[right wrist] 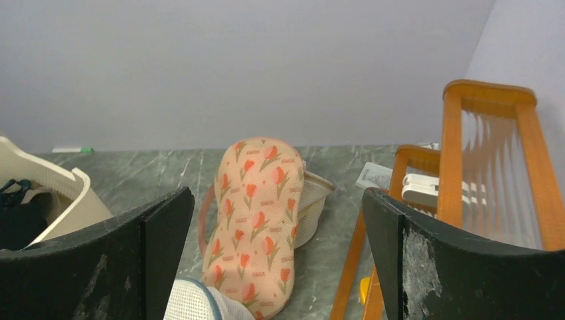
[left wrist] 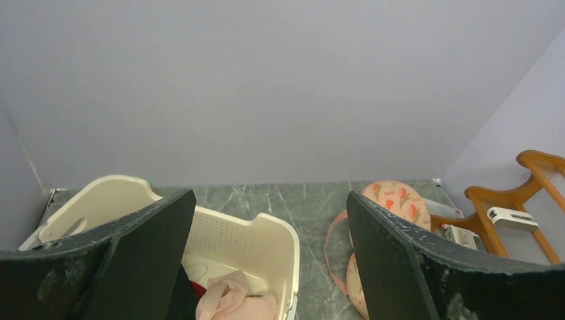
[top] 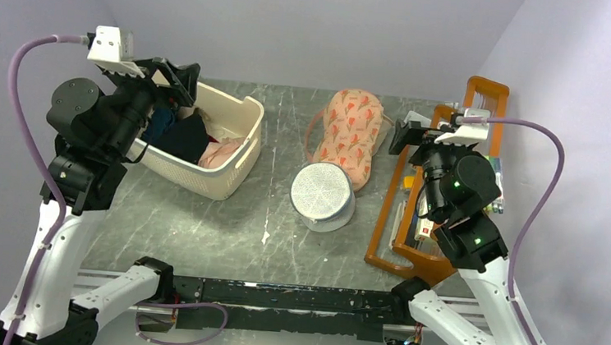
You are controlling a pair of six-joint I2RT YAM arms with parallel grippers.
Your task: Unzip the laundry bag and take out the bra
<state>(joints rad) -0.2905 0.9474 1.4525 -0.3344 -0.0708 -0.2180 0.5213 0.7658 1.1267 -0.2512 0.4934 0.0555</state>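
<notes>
The laundry bag [top: 323, 195] is a round white mesh drum with a greyish zip rim. It stands upright at the table's middle, and its far edge shows at the bottom of the right wrist view [right wrist: 193, 303]. The zip looks closed. No black bra shows in any view. My left gripper [top: 173, 80] is open and empty, raised over the cream basket, far left of the bag; its jaws stand wide apart in the left wrist view [left wrist: 270, 200]. My right gripper [top: 404, 135] is open and empty, raised to the right of the bag [right wrist: 276, 197].
A cream slotted basket [top: 234, 146] at the left holds dark blue clothing [top: 182, 134] and a pink cloth [top: 220, 153]. An orange tulip-patterned fabric piece [top: 350, 135] lies just behind the bag. An orange wooden rack [top: 477, 95] stands along the right edge.
</notes>
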